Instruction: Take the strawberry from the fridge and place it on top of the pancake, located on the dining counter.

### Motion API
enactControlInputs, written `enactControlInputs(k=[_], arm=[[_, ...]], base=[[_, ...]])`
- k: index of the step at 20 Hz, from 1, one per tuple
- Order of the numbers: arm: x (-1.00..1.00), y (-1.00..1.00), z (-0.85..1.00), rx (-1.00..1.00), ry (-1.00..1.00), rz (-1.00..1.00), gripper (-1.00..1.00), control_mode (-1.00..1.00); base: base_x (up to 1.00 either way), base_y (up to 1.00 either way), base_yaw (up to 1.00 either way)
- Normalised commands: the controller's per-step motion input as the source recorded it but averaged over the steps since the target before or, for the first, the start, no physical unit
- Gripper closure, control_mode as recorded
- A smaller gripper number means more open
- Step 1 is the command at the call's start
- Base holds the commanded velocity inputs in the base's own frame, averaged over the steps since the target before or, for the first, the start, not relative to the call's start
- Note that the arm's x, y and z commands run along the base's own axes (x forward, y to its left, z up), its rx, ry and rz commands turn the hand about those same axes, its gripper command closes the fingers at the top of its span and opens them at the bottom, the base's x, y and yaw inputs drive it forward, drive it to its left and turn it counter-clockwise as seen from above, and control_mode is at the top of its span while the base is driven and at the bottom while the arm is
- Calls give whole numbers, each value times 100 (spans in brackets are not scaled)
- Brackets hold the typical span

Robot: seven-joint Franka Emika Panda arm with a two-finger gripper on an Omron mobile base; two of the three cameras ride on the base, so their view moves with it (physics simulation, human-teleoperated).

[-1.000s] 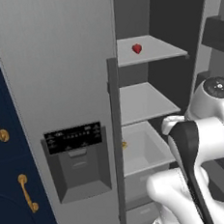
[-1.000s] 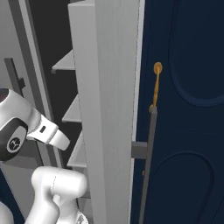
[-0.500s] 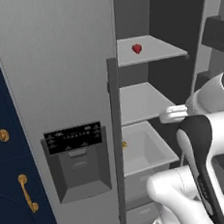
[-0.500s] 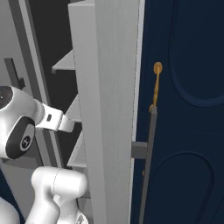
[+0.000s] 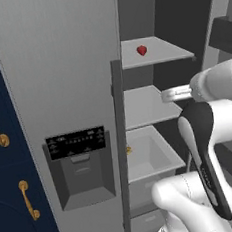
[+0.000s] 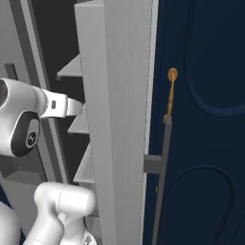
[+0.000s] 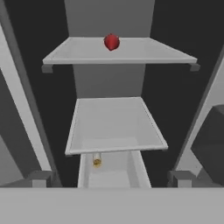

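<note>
The white arm (image 5: 206,144) rises from the lower right of the left base view, bends at a dark-banded elbow and reaches forward with its wrist held about level. In the right base view the same arm (image 6: 28,119) comes up from the lower left, its rounded joint with a dark ring facing the camera and a white link running out sideways from it. In the hand view the two dark finger tips (image 7: 181,177) of the claw (image 7: 111,178) stand far apart, jaws spread wide with nothing between them.
</note>
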Motion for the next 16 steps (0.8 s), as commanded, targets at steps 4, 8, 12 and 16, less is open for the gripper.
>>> enactControlInputs(k=[4, 8, 12, 16], arm=[[36, 0, 80, 0, -8, -1, -100, -100], [41, 0, 64, 0, -16, 0, -100, -100], [57, -8, 33, 0, 0, 0, -100, -100], [84, -9, 0, 0, 10, -3, -100, -100]], base=[[0, 0, 0], [0, 0, 0], [0, 0, 0], [0, 0, 0]])
